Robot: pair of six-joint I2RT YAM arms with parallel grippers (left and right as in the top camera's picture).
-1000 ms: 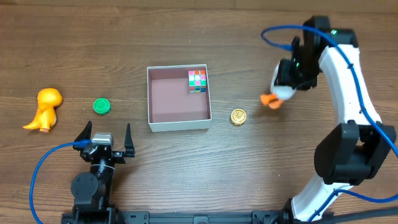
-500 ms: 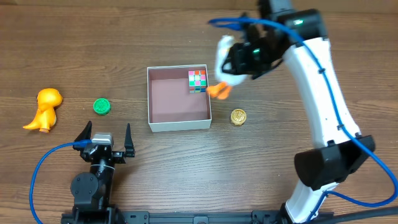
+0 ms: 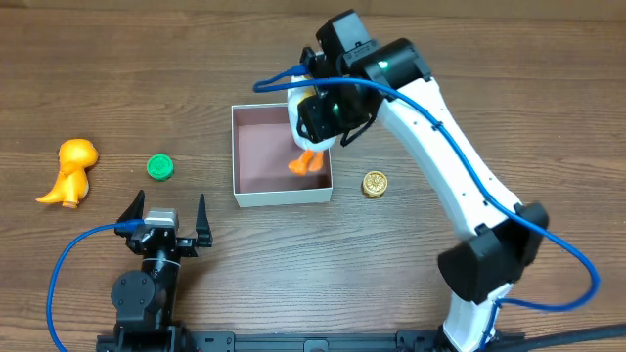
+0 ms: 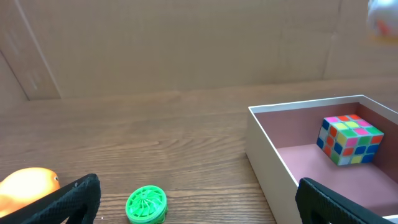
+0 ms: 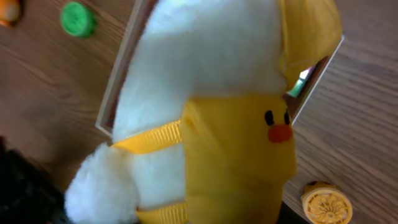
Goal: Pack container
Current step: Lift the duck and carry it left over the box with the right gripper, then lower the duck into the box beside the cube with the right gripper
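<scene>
One container (image 3: 259,156) – square, shallow, white-walled with a pinkish-brown floor – sits near the middle of a wooden table (image 3: 117,59). A multicoloured puzzle cube (image 4: 349,139) rests in its far right corner; the overhead view hides it under the arm.

Above the right half of the container hangs a soft toy (image 3: 305,154), white with orange feet; the right wrist view shows a yellow bib bearing a small duck face. The right gripper (image 3: 315,125) holds it from above, jaws closed partway on its body. The feet dangle over the floor beside the right wall. Whether they touch the floor cannot be told.

A gold disc (image 3: 375,183) lies on the table near the container's near right corner, apart from it. A green disc (image 3: 160,167) lies off the container's left wall, and an orange dinosaur (image 3: 68,171) lies beyond it, toward the table's left edge. The left gripper (image 3: 166,210) sits by the near edge, jaws spread wide and empty.

The step in hand appears to be placing the soft toy. The next move likely calls for lowering it onto the open floor – clear of the cube and right wall – then opening the jaws. Three small things wait outside.
</scene>
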